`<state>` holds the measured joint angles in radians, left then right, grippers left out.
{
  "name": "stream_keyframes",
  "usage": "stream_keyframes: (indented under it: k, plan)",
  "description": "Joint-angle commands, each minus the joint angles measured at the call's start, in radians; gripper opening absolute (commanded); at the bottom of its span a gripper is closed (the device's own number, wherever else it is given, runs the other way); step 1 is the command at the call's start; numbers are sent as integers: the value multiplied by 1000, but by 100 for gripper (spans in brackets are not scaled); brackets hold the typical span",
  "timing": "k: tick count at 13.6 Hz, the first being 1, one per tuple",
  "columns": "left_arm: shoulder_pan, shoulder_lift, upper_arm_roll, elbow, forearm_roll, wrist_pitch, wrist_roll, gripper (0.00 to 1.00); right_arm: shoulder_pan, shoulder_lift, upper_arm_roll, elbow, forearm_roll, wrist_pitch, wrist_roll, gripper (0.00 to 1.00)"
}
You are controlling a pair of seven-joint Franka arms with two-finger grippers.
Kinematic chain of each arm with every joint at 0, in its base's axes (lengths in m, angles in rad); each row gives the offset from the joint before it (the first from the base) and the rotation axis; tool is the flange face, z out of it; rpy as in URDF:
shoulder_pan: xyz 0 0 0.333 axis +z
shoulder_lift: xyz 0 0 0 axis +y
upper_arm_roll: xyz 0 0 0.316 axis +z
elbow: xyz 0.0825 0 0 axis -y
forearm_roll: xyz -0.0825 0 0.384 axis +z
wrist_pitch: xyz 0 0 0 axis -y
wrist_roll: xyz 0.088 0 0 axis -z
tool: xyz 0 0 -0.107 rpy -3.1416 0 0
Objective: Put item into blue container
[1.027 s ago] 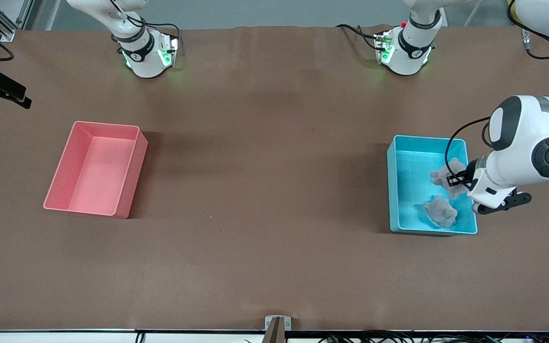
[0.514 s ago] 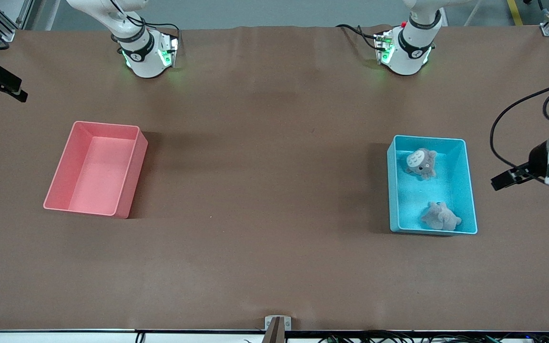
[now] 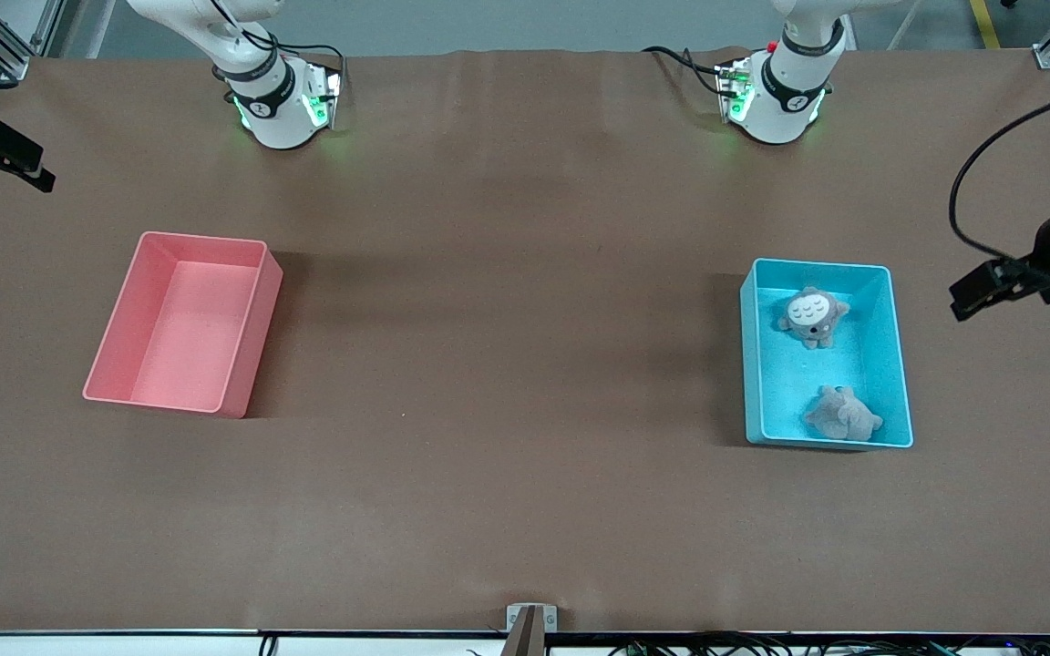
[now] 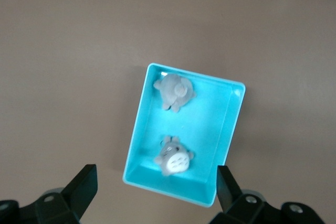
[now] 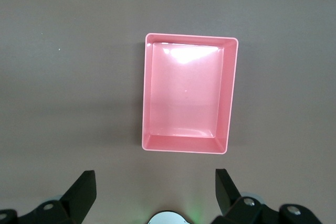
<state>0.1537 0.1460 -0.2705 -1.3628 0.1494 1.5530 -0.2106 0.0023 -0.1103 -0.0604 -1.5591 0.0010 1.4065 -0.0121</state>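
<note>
both grey plush toys (image 3: 814, 316) lie in the blue container (image 3: 899, 346), the left gripper (image 4: 156, 192) wide open and empty above it, the right gripper (image 5: 152, 192) likewise over the pink bin (image 5: 186, 148).

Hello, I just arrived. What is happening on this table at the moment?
Two robot arms are sorting items into bins. Two grey plush toys lie in the blue container: one face-up with a white belly, and one face-down nearer the front camera. The left gripper is open and empty, raised near the left arm's end of the table, off to the side of that container. The right gripper waits open, high above the empty pink bin.
</note>
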Motion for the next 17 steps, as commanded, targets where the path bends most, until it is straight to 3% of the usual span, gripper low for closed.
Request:
stream_keyframes:
  k: [1,3,4,7,10,12,17]
  plan:
    - [9,-60,7,-16,-65,-47,80,100,2,-31,-1,-35,17,-1,-12,100]
    - [-23,-91,33,-30,-91,-70,117,100,2,-31,1,-35,23,-3,-12,100]
    - [-75,-127,68,-82,-94,-71,141,100,2,-31,1,-35,27,-3,-12,100]
    - [-204,-232,235,-214,-178,-68,152,100,2,-31,-1,-35,37,-4,-11,100]
    - [-210,-259,217,-251,-175,-62,128,100,2,-31,-1,-33,40,-8,-14,100]
    - [-210,-307,209,-324,-174,-27,108,100,4,-31,1,-35,33,-8,-17,100]
    - [-207,-273,215,-259,-145,-25,114,100,2,-31,1,-35,27,-15,-23,100]
